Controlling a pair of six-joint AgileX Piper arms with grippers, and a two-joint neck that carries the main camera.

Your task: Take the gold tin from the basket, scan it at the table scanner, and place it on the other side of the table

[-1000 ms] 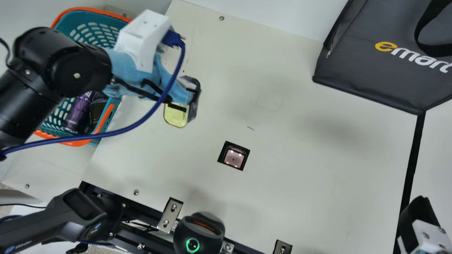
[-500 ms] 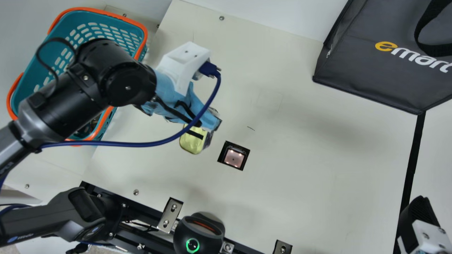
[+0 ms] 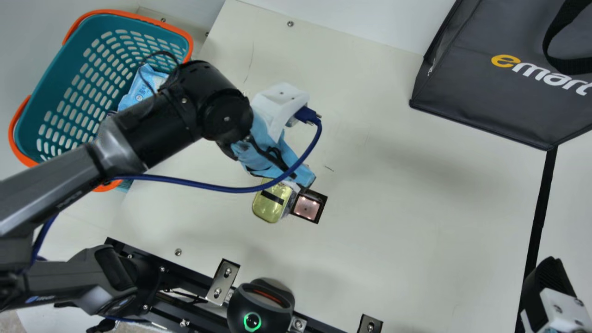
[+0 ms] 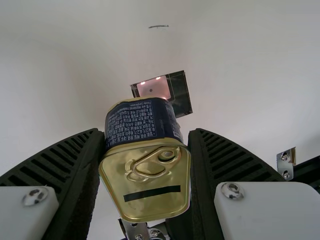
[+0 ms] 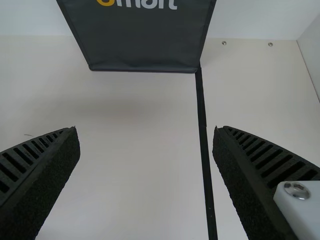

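Note:
In the main view my left gripper (image 3: 289, 178), wrapped in blue, holds the gold tin (image 3: 269, 203) just left of the table scanner (image 3: 307, 206), partly overlapping its edge. The left wrist view has the gold tin (image 4: 150, 187) squeezed between both ribbed fingers of my left gripper (image 4: 146, 160); its pull-tab end with a black strip faces the camera, and the lit scanner (image 4: 155, 88) lies beyond its dark blue label. My right gripper (image 3: 550, 282) is at the main view's lower right corner. Its fingers stand wide apart in the right wrist view, where the right gripper (image 5: 146, 150) holds nothing.
The teal basket (image 3: 51, 88) with an orange rim stands at the left, a blue packet (image 3: 144, 85) inside. A dark grey bag (image 3: 490, 88) is at the upper right. A black round device (image 3: 261, 307) and metal brackets (image 3: 223, 282) line the near edge.
My left arm has moved right and nearer the table's front edge, carrying the gold tin from beside the basket to the scanner. The right gripper has kept still.

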